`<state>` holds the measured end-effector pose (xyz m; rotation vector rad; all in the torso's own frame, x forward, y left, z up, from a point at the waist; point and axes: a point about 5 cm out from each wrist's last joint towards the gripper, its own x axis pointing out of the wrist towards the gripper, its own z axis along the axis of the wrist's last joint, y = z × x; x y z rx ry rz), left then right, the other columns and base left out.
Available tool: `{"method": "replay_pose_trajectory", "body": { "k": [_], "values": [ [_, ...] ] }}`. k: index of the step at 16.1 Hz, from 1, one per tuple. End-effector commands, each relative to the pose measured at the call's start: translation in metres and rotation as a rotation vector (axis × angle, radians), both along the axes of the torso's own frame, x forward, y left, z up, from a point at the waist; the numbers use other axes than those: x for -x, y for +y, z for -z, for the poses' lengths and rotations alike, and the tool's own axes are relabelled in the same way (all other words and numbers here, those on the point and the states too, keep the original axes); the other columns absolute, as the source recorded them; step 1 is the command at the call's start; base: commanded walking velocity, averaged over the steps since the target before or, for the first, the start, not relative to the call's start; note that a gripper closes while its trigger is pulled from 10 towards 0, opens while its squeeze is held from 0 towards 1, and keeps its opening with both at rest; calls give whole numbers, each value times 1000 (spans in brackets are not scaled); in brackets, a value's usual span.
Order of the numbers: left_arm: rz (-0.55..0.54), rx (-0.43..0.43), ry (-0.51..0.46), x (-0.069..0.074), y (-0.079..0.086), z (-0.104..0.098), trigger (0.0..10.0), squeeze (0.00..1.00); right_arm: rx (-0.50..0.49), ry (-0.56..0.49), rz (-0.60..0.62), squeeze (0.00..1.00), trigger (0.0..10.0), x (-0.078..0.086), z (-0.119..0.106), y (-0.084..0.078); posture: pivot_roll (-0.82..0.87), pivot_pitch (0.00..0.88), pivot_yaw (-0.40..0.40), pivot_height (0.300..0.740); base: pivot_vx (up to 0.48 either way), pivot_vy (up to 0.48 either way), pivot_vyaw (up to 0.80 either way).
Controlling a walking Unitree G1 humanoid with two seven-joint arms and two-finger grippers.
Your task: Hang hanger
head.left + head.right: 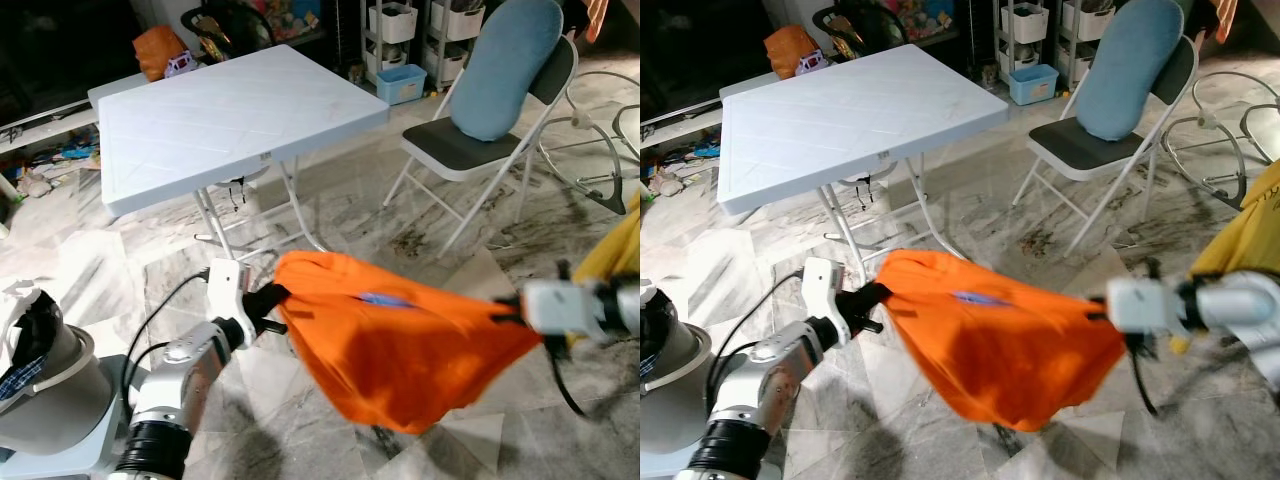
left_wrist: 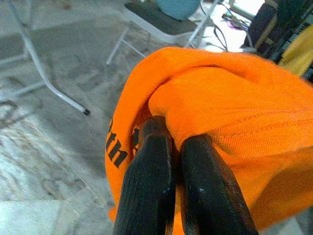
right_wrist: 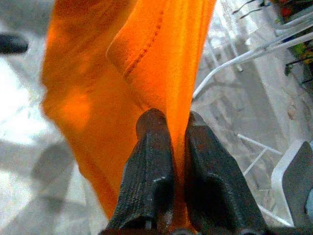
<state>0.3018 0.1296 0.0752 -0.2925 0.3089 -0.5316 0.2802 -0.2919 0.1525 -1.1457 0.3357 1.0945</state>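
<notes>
An orange shirt (image 1: 400, 340) hangs stretched in the air between my two grippers, low over the marble floor. My left gripper (image 1: 275, 300) is shut on the shirt's left end, and the left wrist view shows its black fingers (image 2: 151, 166) pinching a fold of cloth with dark lettering. My right gripper (image 1: 505, 312) is shut on the shirt's right end; in the right wrist view its fingers (image 3: 151, 161) clamp an orange seam. A small blue patch sits on top of the shirt. I cannot make out whether there is a hanger.
A white folding table (image 1: 230, 110) stands ahead on the left. A folding chair (image 1: 455, 150) with a blue cushion (image 1: 510, 65) is ahead on the right. A yellow garment (image 1: 615, 250) hangs at the right edge. A grey bucket sits at lower left.
</notes>
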Motion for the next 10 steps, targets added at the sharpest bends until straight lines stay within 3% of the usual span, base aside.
{"method": "replay_pose_trajectory", "body": {
  "k": [1,5,8,10],
  "values": [
    [-45,-17,-29,-4,15,-8,0,0,-9,25,74,0,10000,9,-6,-18,-134,0,155,740,0,0,0],
    [-54,-25,12,-6,20,-2,0,0,-63,29,108,0,10000,17,-28,-32,-154,5,162,740,0,0,0],
    [-21,-27,58,-3,15,7,0,0,-164,25,48,0,10000,19,-65,-21,-165,5,161,740,0,0,0],
    [-16,-8,109,1,14,15,0,0,-223,36,-44,0,10000,25,-94,-5,-165,5,161,740,0,0,0]
  ]
}}
